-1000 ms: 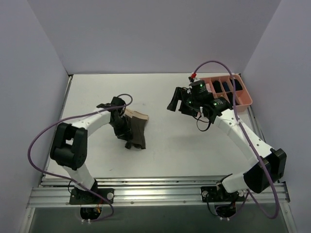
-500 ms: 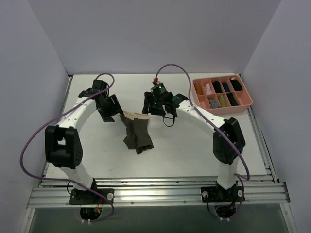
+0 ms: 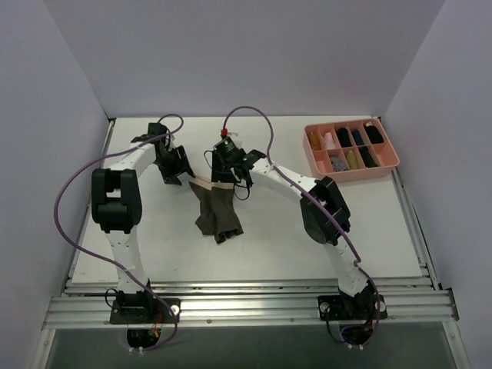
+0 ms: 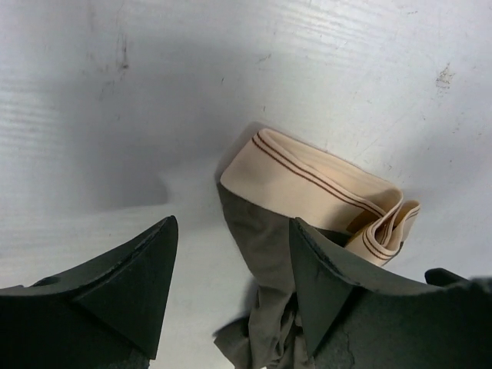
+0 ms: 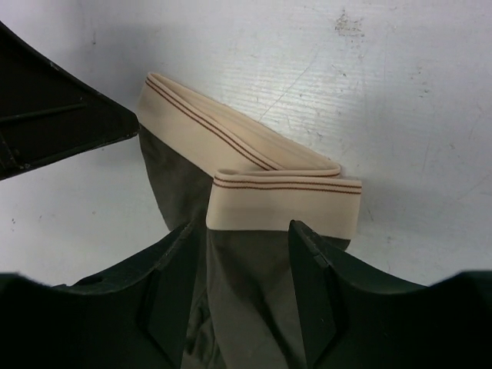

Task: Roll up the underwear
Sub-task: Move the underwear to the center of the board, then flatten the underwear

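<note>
The underwear, dark olive-brown with a beige waistband, lies crumpled in the middle of the table. It shows in the left wrist view and in the right wrist view. My left gripper is open, just left of the waistband, and holds nothing. My right gripper is open above the right end of the waistband, with the cloth between its fingers but not pinched.
A pink compartment tray with small rolled bundles stands at the back right. White walls close the table on three sides. A metal rail runs along the near edge.
My right arm has swung left from the tray to the waistband. My left gripper has let go of the underwear and moved back left, beside the waistband. The cloth now lies flatter.
</note>
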